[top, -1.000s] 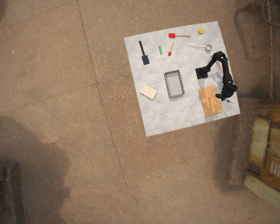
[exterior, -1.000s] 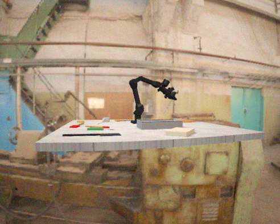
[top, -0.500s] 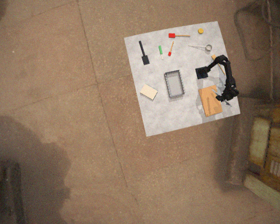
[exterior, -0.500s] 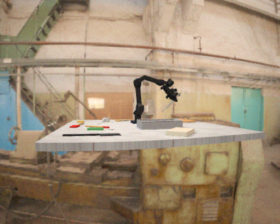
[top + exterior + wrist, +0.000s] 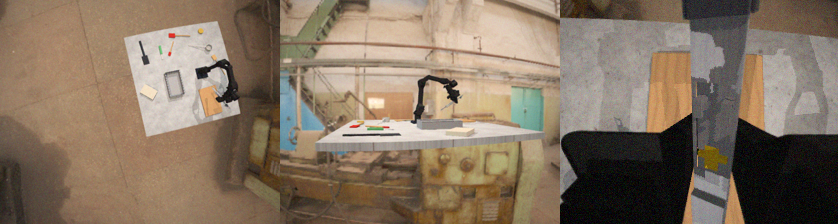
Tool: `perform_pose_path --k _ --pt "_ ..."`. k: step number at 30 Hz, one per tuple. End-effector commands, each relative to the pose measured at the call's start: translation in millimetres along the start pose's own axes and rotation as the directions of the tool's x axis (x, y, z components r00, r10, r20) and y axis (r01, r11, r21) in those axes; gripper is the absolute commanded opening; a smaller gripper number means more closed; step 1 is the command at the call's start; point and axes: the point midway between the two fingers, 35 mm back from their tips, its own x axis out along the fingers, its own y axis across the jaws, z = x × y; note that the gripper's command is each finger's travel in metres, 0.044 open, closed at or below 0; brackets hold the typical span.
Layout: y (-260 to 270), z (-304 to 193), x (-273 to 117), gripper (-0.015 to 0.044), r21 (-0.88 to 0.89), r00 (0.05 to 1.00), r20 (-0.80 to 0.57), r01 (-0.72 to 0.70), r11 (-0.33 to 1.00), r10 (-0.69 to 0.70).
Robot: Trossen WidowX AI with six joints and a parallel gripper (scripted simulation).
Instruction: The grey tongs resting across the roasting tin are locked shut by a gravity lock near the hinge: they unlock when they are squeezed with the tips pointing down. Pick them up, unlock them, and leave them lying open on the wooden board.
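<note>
The gripper [image 5: 221, 98] [image 5: 456, 100] [image 5: 714, 150] is shut on the grey tongs [image 5: 217, 92] [image 5: 448, 106] [image 5: 715, 100] and holds them well above the table. In the exterior view the tongs slope, with their thin end lower at the left. In the wrist view their broad grey face, with a yellow cross mark, runs between the black fingers to a dark block at the top. Whether the arms are locked cannot be told. The wooden board [image 5: 202, 95] [image 5: 469, 121] [image 5: 667, 70] lies flat below. The roasting tin [image 5: 182, 83] [image 5: 439, 124] has nothing across it.
A cream block [image 5: 148, 92] [image 5: 460, 131] lies beyond the tin. A black spatula [image 5: 145, 59], a green-handled tool [image 5: 160, 49], two red-headed tools and a grey ringed tool [image 5: 208, 48] lie elsewhere on the table [image 5: 168, 119]. An orange-headed tool [image 5: 214, 57] lies near the arm.
</note>
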Motion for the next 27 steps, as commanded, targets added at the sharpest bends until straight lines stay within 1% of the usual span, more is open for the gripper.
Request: perform_pose_path --k 1,14,27 --pt "0.7 2.4 0.6 -0.0150 0.004 0.999 -0.043 -0.006 1.000 0.006" --pt "0.3 -3.8 8.3 -0.0150 0.005 0.975 -0.220 -0.009 1.000 0.010" --pt "-0.4 -12.8 12.1 -0.0150 0.015 0.921 -0.390 -0.011 1.000 0.016"
